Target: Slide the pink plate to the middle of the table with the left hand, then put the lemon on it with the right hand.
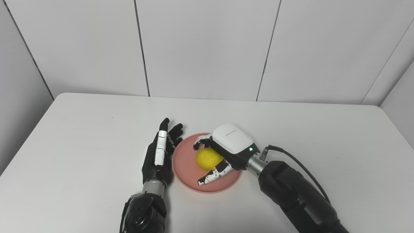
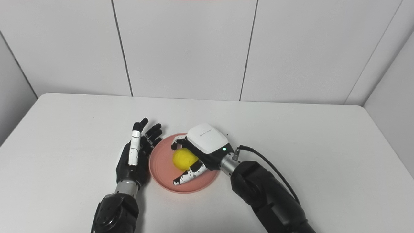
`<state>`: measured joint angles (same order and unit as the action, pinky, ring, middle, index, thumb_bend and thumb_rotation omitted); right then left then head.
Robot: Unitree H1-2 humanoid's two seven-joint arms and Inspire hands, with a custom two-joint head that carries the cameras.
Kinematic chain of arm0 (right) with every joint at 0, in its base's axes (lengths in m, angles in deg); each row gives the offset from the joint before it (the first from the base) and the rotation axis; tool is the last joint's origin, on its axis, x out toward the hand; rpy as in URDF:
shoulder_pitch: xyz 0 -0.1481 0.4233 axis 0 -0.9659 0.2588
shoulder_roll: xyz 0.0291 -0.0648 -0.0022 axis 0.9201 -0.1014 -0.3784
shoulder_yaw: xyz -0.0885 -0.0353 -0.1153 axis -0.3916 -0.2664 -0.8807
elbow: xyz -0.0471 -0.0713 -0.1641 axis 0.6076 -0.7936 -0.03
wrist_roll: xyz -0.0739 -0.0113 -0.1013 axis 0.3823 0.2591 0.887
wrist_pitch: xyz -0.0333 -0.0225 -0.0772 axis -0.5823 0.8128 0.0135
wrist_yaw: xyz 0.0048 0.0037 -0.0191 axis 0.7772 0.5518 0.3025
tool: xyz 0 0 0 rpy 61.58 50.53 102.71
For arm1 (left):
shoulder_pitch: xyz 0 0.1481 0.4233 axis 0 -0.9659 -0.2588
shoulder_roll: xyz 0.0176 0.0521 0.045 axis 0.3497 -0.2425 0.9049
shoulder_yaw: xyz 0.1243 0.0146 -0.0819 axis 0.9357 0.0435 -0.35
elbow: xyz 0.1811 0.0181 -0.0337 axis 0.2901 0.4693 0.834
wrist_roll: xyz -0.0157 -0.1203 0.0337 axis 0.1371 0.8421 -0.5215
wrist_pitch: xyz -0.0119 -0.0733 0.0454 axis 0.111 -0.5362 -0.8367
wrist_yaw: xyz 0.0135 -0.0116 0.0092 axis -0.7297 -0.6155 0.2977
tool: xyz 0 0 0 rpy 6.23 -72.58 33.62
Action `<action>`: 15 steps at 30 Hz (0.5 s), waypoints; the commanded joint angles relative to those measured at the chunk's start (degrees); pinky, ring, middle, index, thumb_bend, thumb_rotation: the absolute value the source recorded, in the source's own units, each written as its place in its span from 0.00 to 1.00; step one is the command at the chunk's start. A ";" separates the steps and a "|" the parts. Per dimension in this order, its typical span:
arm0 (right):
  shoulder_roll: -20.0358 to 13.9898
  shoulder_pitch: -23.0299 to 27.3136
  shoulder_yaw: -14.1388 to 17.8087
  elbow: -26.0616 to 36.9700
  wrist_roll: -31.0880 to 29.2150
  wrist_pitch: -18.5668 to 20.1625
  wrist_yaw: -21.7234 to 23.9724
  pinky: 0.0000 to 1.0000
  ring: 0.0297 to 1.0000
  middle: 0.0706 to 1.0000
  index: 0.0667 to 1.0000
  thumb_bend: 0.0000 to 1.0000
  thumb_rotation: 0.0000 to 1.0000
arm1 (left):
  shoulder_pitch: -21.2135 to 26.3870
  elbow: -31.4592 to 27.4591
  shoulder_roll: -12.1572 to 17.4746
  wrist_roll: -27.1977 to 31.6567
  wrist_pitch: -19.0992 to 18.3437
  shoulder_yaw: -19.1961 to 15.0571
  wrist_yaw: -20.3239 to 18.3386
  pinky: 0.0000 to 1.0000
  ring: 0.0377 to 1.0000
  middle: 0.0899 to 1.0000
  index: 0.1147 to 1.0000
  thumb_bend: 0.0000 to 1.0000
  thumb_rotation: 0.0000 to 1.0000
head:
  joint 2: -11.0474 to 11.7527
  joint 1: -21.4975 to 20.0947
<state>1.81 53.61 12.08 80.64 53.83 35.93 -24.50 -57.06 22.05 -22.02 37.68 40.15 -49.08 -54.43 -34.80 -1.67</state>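
One lemon (image 1: 208, 159), yellow, sitting on the pink plate (image 1: 186, 161) near the middle of the table (image 1: 81, 129), about at the plate's centre. Cupped by the right hand (image 1: 216, 156): fingers curled over the far side, thumb reaching along the near side, palm over the top. Hard to tell whether still truly gripped or only loosely caged; contact on both sides looks likely.

Plate already at mid-table, so first step judged done. Second step in hand and close to its end: lemon lowered to the plate, release not yet made. Next move calls for spreading fingers and thumb apart, then lifting up and back toward the right without nudging the fruit, since a round lemon could roll toward the rim.

Left hand (image 1: 160, 155) just beside the plate's left edge, flat and upright on its side, fingers straight and spread a little, holding nothing; touching the rim or not, cannot tell.

Nothing else on the table. Pale wall panels (image 1: 207, 48) behind. No obstacle to the withdrawal.
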 commanded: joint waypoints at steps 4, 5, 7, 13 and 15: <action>0.20 2.11 1.56 3.45 0.03 0.31 -0.79 0.30 0.39 0.52 0.64 0.89 0.68 | 0.28 -0.26 -2.29 -1.27 -0.67 0.32 1.31 0.93 0.86 0.78 0.89 0.80 0.81 | -0.01 -0.06; 0.26 2.08 1.73 3.82 -0.17 0.35 -0.63 0.31 0.39 0.53 0.64 0.89 0.68 | 0.27 -0.27 -2.37 -1.25 -0.63 0.23 1.30 0.93 0.86 0.77 0.89 0.80 0.80 | 0.01 -0.04; 0.42 1.95 2.17 4.42 -0.59 0.00 -0.83 0.33 0.42 0.55 0.64 0.89 0.69 | 0.28 -0.11 -2.41 -1.03 -0.44 0.12 1.06 0.95 0.86 0.77 0.90 0.80 0.80 | -0.01 0.05; 0.87 1.48 3.58 7.24 -2.51 -0.64 -1.15 0.27 0.33 0.47 0.63 0.90 0.71 | 0.60 0.21 -2.38 -1.51 -0.12 0.23 1.45 0.95 0.86 0.76 0.89 0.81 0.81 | 0.11 0.10; 0.98 1.22 4.13 8.22 -2.85 -0.82 -1.75 0.26 0.32 0.47 0.63 0.90 0.71 | 0.66 0.22 -2.32 -1.56 -0.27 0.26 1.47 0.96 0.87 0.77 0.89 0.81 0.81 | 0.13 0.09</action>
<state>2.47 53.56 14.95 86.77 52.11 35.97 -24.55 -57.03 22.06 -22.02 36.64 40.21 -48.94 -53.83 -34.72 -1.58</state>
